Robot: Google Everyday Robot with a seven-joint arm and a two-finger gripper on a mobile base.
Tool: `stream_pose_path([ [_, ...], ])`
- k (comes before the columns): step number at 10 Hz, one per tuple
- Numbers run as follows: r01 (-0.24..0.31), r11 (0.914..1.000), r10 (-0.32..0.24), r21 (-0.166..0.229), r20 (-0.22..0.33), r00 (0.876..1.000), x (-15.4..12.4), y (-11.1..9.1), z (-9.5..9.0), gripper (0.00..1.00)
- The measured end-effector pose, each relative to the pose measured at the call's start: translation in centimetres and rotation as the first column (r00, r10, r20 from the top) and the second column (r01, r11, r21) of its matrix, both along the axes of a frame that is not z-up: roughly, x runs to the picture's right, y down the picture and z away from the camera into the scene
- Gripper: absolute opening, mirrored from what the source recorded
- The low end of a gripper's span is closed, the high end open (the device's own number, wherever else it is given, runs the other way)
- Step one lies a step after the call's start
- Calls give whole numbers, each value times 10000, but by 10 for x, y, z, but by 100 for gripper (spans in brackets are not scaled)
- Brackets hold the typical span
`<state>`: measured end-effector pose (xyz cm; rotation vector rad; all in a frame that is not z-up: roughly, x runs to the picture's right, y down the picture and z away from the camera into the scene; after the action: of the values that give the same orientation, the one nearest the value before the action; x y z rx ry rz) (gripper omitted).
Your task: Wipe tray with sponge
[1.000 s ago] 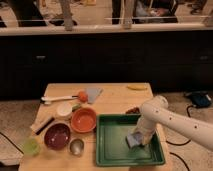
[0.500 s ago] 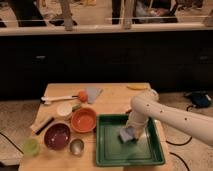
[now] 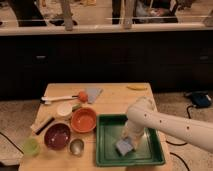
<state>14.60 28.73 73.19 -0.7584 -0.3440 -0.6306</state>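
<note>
The dark-green tray lies on the front right of the wooden table. The light-blue sponge is low over the tray's floor, a little left of its middle. My gripper hangs from the white arm that reaches in from the right. It holds the sponge from above, low over the tray.
An orange bowl stands just left of the tray, with a dark-red bowl, a metal cup and a green cup near the front left. A grey-blue cloth, a white spoon and a yellow banana lie further back.
The gripper and the sponge have moved across the tray from the right side toward the left, and now sit slightly nearer the front.
</note>
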Motion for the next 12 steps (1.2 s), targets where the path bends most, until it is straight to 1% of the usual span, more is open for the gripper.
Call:
stream_pose_path([
  [1, -136, 9999, 137, 57, -212, 9997, 20, 3, -4, 0],
  [2, -320, 9994, 326, 141, -488, 9983, 40, 1, -2, 0],
  [3, -416, 9989, 428, 209, -604, 9973, 48, -4, 1, 0],
  [4, -522, 9981, 546, 326, -762, 9956, 57, -14, 10, 0],
  [5, -600, 9973, 637, 424, -909, 9938, 60, -28, 22, 0],
  [7, -641, 9964, 689, 546, -914, 9934, 52, -49, 40, 0],
  [8, -549, 9968, 592, 581, -755, 9954, 39, -57, 46, 0],
  [9, -397, 9976, 427, 574, -517, 9977, 23, -59, 48, 0],
  [10, -154, 9985, 165, 523, -205, 9997, 5, -56, 46, 0],
  [11, 50, 9988, -53, 497, 58, 10000, -8, -51, 42, 0],
  [12, 252, 9987, -264, 434, 287, 9992, -16, -42, 35, 0],
])
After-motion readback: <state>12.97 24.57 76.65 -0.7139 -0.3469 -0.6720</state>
